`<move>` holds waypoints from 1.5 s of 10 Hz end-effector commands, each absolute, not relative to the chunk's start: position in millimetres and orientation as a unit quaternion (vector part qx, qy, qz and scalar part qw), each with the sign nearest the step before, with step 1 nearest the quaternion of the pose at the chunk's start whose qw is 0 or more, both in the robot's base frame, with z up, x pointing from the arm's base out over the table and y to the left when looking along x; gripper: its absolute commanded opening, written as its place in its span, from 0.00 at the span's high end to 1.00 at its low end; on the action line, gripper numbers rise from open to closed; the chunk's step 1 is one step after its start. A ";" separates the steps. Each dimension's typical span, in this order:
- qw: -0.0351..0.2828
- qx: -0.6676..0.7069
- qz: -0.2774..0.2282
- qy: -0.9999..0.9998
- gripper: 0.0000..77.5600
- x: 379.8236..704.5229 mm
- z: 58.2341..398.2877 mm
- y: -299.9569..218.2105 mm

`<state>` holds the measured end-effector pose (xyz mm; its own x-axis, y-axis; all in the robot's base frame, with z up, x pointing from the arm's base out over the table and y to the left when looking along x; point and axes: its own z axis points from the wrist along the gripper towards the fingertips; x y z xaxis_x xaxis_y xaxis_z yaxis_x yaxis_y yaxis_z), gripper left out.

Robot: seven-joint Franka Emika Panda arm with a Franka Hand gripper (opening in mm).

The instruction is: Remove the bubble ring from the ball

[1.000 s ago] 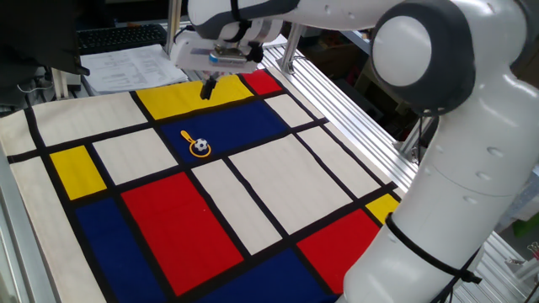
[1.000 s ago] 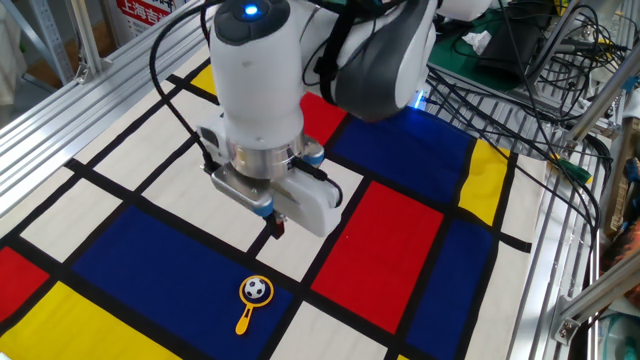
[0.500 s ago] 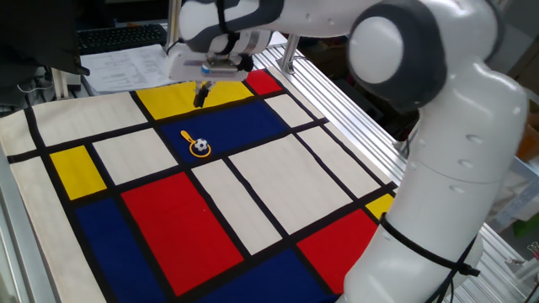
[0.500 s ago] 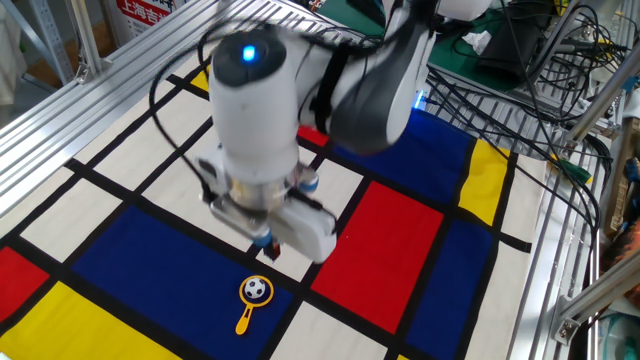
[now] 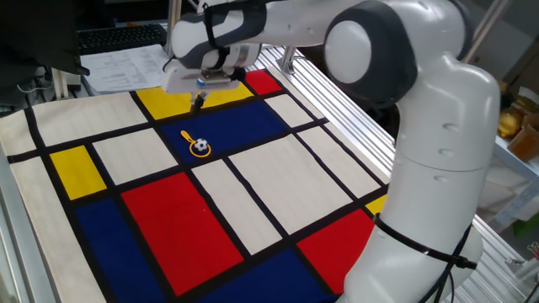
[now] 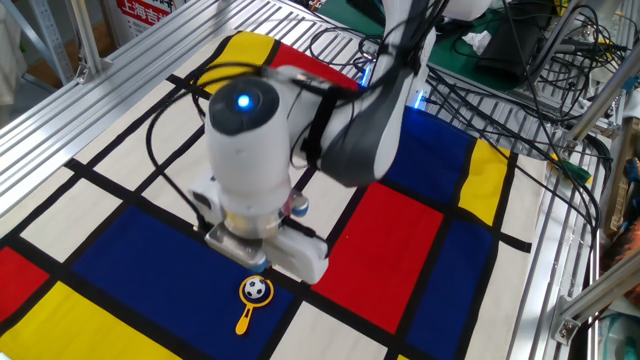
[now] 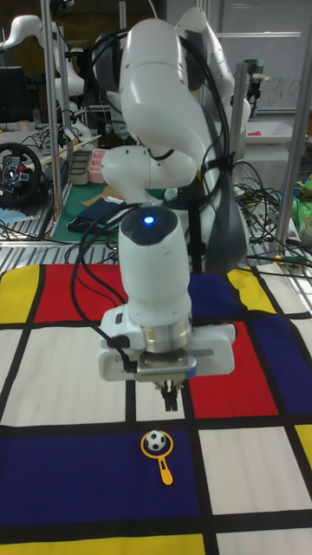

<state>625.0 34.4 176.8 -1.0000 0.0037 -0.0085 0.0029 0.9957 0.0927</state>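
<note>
The bubble ring [image 7: 164, 471] is a small orange loop with a short handle, lying flat on a blue panel of the checked cloth. The black-and-white ball [image 7: 155, 440] sits inside the loop. Both also show in one fixed view, ring [image 5: 188, 136] and ball [image 5: 200, 145], and in the other fixed view, ring [image 6: 244, 321] and ball [image 6: 257, 289]. My gripper [image 7: 171, 403] hangs above the cloth, a short way behind the ring, fingers pressed together and holding nothing. In one fixed view the gripper [image 5: 197, 102] is over the yellow panel's edge.
The cloth [image 5: 168, 219] of red, blue, yellow and white panels covers the table. Aluminium rails [image 6: 110, 80] run along its sides. Papers and a keyboard [image 5: 118, 50] lie behind the far edge, and cables [image 6: 520, 60] on the other side.
The arm has swung the gripper closer to the ring and ball and a little lower. The ring and ball have not moved.
</note>
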 end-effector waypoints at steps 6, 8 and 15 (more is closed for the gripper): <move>0.008 -0.022 0.031 0.999 1.00 632.3 143.4 30.3; 0.008 -0.023 0.031 0.999 1.00 632.7 137.4 29.7; 0.013 -0.013 0.035 0.999 1.00 645.9 115.3 26.1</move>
<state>643.5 26.9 114.9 -0.9992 -0.0309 -0.0253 -0.0326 0.9970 0.0696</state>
